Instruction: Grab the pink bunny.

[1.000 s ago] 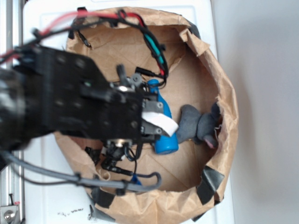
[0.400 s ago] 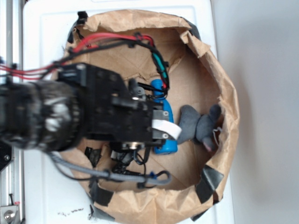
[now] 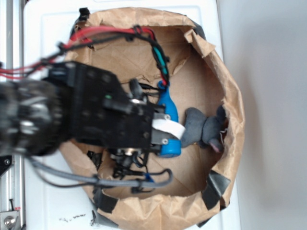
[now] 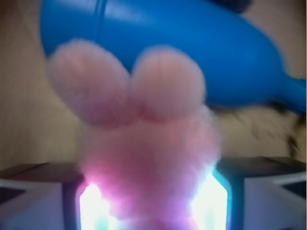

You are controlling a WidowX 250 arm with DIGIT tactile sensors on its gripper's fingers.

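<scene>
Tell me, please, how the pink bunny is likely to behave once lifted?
The pink bunny looks fluffy, so it probably squashes between the gripper fingers and weighs little. Its ears may flop. The fuzzy pile should resist slipping.

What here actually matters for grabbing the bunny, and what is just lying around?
Part of the job:
- pink bunny, between the fingers
- gripper

Just lying about:
- blue bottle
- grey plush animal
- brown paper bin holding it all

Pink bunny (image 4: 148,158) between pincer (image 4: 152,201) fingers, bottle (image 4: 192,52) just behind; grey plush (image 3: 204,128) right.
</scene>
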